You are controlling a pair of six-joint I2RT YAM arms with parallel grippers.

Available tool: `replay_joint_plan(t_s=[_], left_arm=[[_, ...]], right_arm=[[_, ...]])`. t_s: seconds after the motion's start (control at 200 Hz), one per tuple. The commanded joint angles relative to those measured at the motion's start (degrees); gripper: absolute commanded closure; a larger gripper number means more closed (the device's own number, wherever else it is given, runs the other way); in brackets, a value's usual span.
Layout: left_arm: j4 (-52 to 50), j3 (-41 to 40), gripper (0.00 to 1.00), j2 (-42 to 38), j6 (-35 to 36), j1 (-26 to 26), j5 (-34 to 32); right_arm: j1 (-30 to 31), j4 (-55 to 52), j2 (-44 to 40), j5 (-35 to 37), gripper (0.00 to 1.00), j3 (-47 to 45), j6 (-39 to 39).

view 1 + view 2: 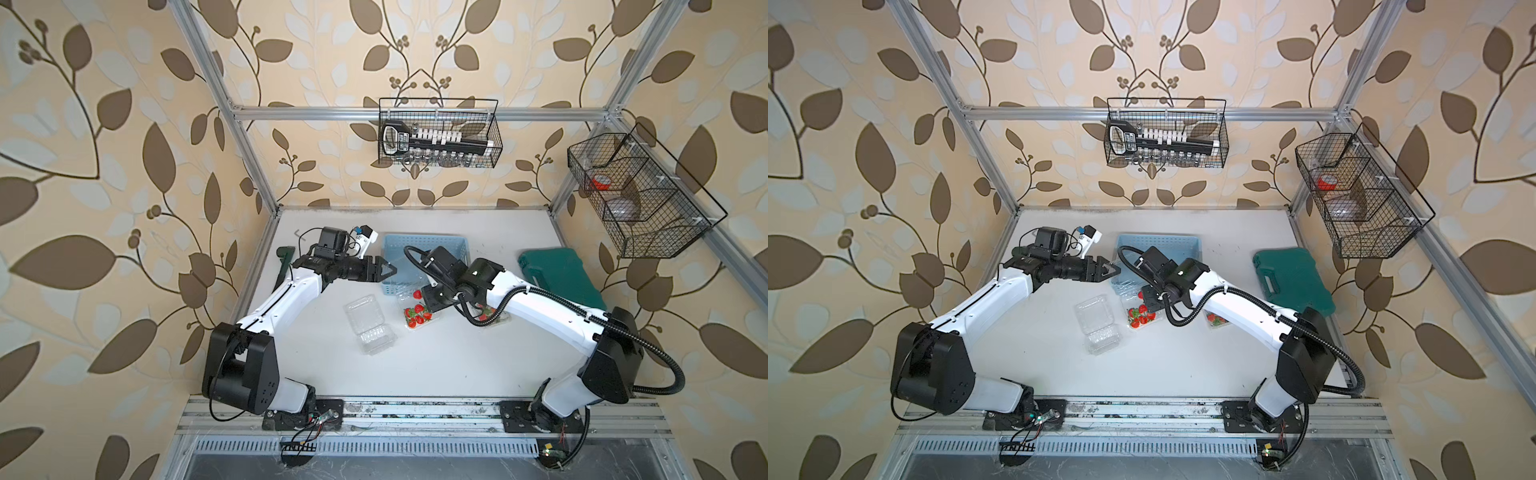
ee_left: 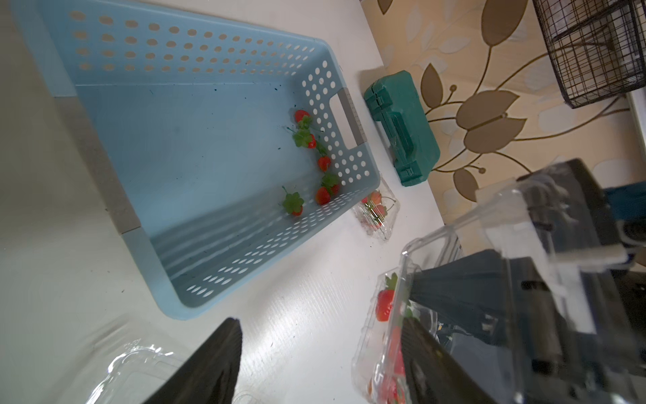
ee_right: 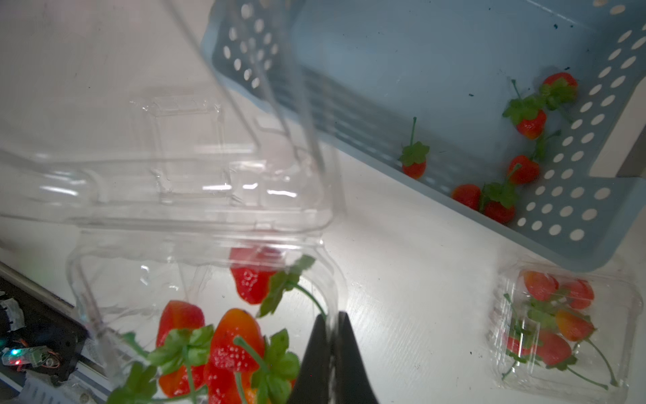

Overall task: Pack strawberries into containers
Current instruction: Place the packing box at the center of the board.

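Tabletop: right end effector pinches container.

A light blue perforated basket stands rear-centre on the white table; a closed green tool case lies near the table's right edge. One black wire basket hangs on the rear rail of the aluminium frame, and a compartmented wire basket hangs on its right side

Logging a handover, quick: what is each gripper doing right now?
Left gripper: open, empty.
Right gripper: shut on the strawberry container's side rim.
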Motion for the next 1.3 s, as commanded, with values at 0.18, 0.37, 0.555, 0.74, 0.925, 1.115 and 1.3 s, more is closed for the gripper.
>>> replay_joint_plan(t_s=[0.18, 0.37, 0.555, 0.74, 0.925, 1.115, 1.3], left_arm=[[3.9, -1.4, 0.27, -3.3, -2.1, -0.7, 0.1], [4.4, -1.9, 0.27, -2.8, -2.6, -5.4, -2.1], [9.4, -7.1, 0.28, -2.6, -6.3, -7.8, -3.7], [8.9, -8.0, 0.28, -2.0, -5.9, -8.3, -6.0], [11.9, -10.1, 0.28, -1.0, -7.1, -11.2, -8.6], [16.1, -12.6, 0.29, 0.0, -9.4, -11.6, -9.5], [13.7, -11.8, 0.29, -1.3, -8.5, -11.5, -13.2]], right_arm=[[-3.6, 2.9, -1.8, -2.8, 0.99, -6.6, 0.5], [-3.5, 5.7, -3.1, -4.3, 0.99, -11.2, 1.9], [-3.5, 8.9, -4.7, -4.9, 0.99, -17.0, 3.7], [-3.4, 11.6, -5.3, -4.9, 0.98, -21.6, 4.1], [-3.3, 14.8, -4.7, -4.7, 0.98, -24.3, 3.8], [-3.1, 16.6, -1.8, -4.8, 0.96, -24.0, 2.5], [-2.8, 18.4, 2.0, -5.2, 0.90, -23.3, 1.5]])
